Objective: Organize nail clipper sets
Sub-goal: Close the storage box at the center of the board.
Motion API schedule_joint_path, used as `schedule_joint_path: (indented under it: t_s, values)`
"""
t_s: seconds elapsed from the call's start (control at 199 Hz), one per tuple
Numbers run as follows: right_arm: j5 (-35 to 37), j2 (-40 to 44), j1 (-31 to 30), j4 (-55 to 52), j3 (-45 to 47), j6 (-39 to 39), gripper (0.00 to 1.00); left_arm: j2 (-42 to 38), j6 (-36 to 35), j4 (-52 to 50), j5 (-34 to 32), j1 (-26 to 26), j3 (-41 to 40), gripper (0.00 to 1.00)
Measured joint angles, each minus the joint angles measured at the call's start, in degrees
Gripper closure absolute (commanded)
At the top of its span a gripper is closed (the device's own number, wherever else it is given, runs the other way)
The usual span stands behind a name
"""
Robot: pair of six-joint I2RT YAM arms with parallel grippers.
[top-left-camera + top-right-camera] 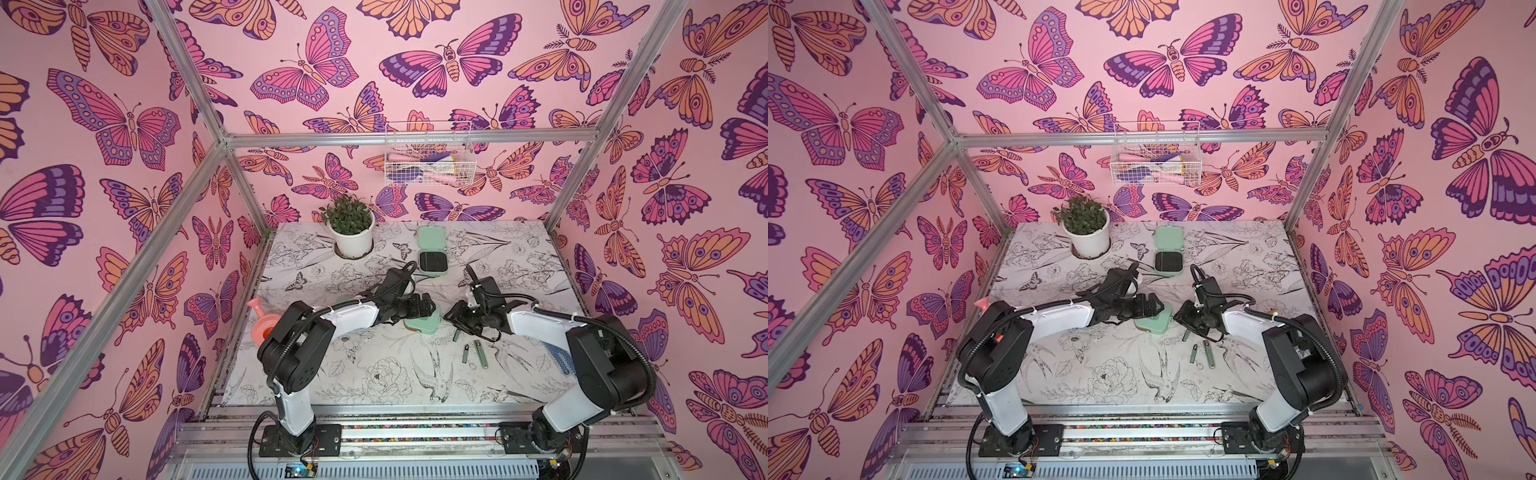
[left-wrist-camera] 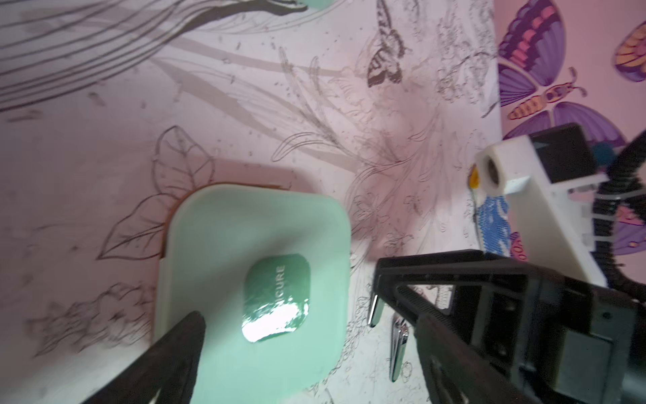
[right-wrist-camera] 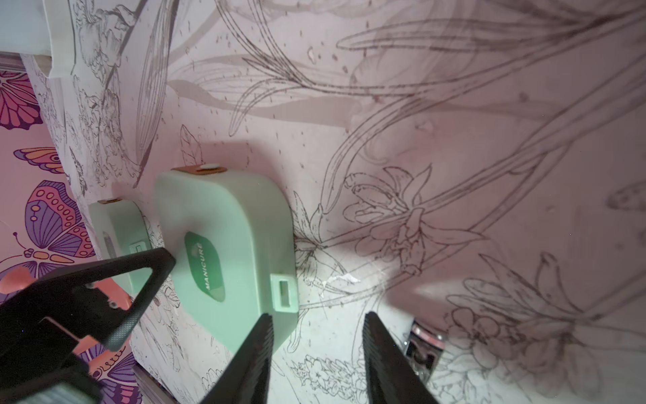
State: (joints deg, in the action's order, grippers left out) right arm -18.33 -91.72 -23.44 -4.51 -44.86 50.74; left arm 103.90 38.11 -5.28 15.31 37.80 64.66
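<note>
Hovering over the closed mint-green rounded-square plastic case [image 1: 422, 324], the left gripper [image 1: 427, 304] has its jaws spread wide. In the left wrist view one black fingertip [image 2: 185, 342] sits above the lid beside the dark green label [image 2: 276, 297]; nothing is clamped.

Case position: mid-table on the table with the black-and-white floral cloth [image 1: 374, 386], lid shut, between the two grippers.

The right gripper [image 3: 318, 335] is low, just beside the latch corner of that case. Its jaws are partly apart, with only cloth showing between them. One finger overlaps the case corner in the right wrist view; contact cannot be told.

The second closed mint-green case [image 3: 119, 231] is to the left of the first, under the left arm, near the pink plastic watering can [image 1: 262, 322].

The open mint-green case [image 1: 431, 253] is at the back of the table, lid laid flat and black slotted interior facing up, near the white pot of green plant [image 1: 353, 239].

Three slim grey-green metal clippers [image 1: 481, 354] lie loose on the cloth near the right gripper, apart from every case.
</note>
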Motion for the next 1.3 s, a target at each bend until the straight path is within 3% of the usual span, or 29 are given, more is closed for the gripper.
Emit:
schedule_joint_path:
  t_s: [0.211,0.508,0.84,1.303]
  values:
    - [-0.33,-0.02,0.0,0.04,-1.22,0.0,0.55,-0.17,-6.78,-17.88,-7.85,-0.02,11.56,0.0]
    - [-1.46,-2.51,-0.07,0.15,-3.02,0.04,0.52,11.37,-11.72,-26.36,-5.18,0.0,16.39,0.01]
    - [-3.21,-5.68,-0.24,2.14,-3.96,0.92,0.66,12.28,-12.81,-27.08,-4.66,0.04,17.4,0.03]
    - [-4.02,-6.1,-1.36,2.03,-4.42,1.92,0.68,12.28,-13.03,-27.1,-4.83,0.04,17.33,0.03]
